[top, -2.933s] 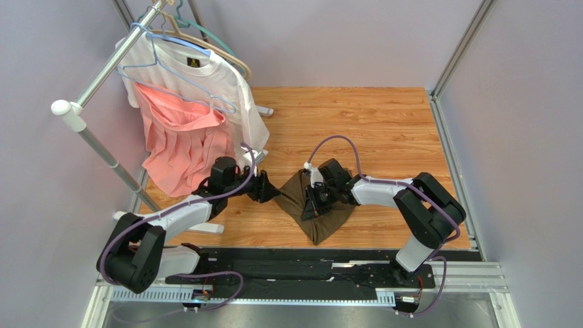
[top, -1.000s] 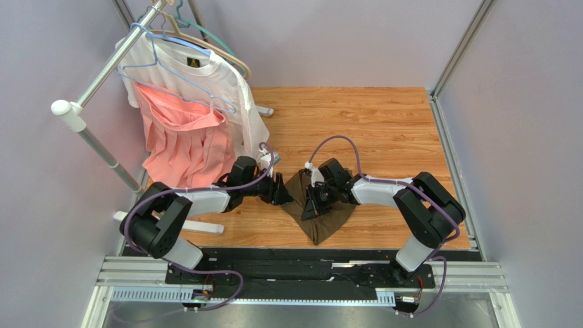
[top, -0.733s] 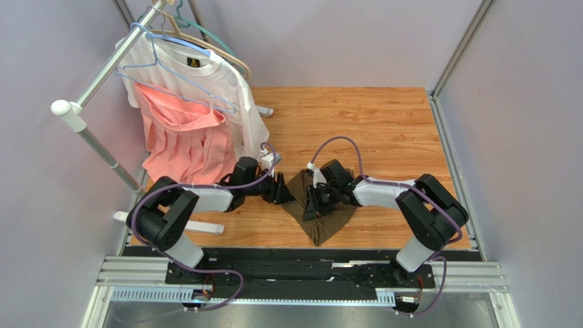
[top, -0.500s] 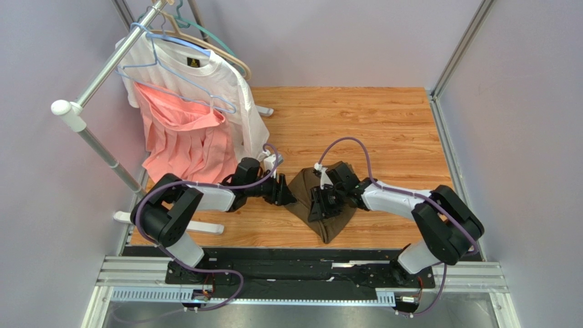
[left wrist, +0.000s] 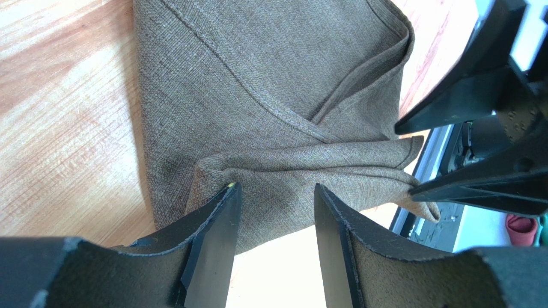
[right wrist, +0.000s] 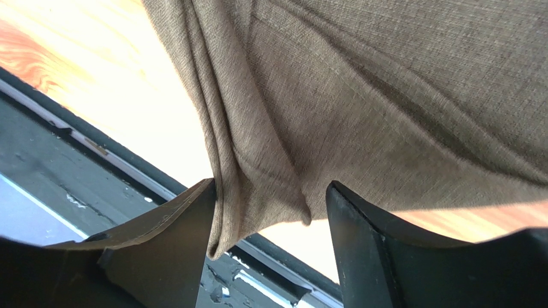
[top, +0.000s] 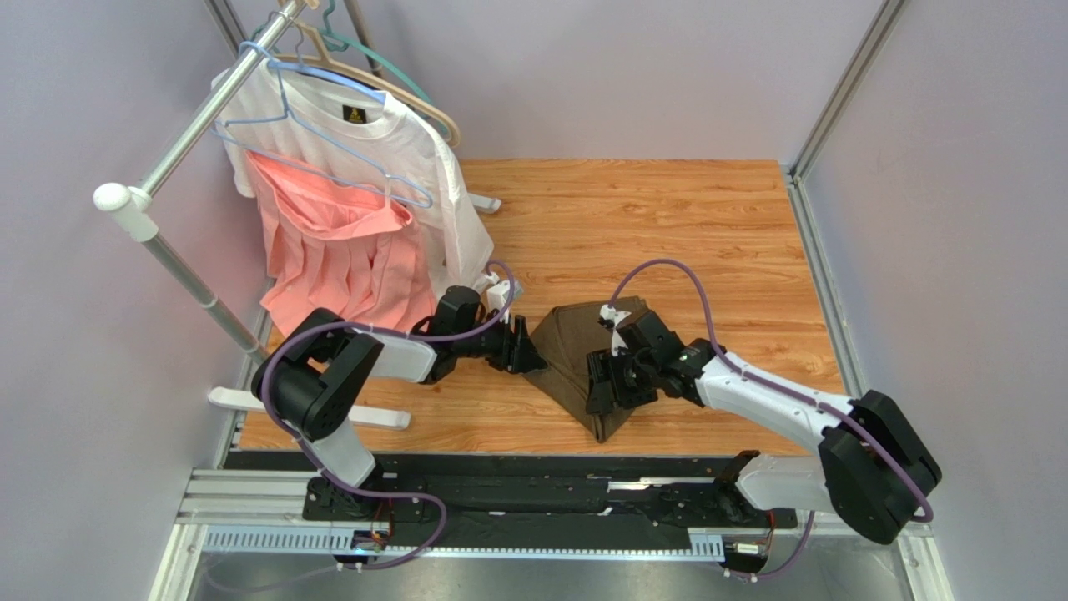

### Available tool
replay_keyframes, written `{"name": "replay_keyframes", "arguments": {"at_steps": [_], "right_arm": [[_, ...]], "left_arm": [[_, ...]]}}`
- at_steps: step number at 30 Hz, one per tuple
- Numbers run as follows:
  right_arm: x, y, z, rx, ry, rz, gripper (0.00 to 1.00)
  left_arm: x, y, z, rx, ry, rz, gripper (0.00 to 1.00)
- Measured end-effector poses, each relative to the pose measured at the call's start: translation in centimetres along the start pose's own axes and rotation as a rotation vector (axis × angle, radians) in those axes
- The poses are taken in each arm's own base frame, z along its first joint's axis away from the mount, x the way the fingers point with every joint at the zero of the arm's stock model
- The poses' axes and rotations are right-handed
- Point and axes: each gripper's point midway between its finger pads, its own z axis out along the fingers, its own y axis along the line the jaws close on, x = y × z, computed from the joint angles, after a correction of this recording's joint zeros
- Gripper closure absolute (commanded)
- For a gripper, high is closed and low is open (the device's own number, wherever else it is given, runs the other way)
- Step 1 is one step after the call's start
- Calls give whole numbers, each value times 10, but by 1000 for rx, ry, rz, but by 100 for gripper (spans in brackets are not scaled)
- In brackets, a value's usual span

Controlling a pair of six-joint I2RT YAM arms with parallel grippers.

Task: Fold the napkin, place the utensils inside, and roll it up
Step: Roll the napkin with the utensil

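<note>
Wood table (top: pixel 702 226), napkin (top: pixel 570 351), lilac walls (top: pixel 602 75), garment rack (top: pixel 188 120)

The left arm (top: pixel 376 361) lies low, reaching rightward; the left hand (top: pixel 532 357) has its fingers (left wrist: pixel 215 247) slightly parted. The right arm (top: pixel 767 398) extends leftward; the right hand (top: pixel 598 396) has its fingers (right wrist: pixel 164 247) spread wide.
</note>
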Motion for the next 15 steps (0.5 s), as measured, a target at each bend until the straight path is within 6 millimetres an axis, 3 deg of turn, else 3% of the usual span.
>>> {"name": "replay_keyframes", "arguments": {"at_steps": [5,15], "right_arm": [[1,7,-10,35,-59,-78,18],[-4,10,-8,76,-100,-251,19]], "left_arm": [[0,0,0,2,1,-1,45],[0,0,2,8,8,-5,45]]}}
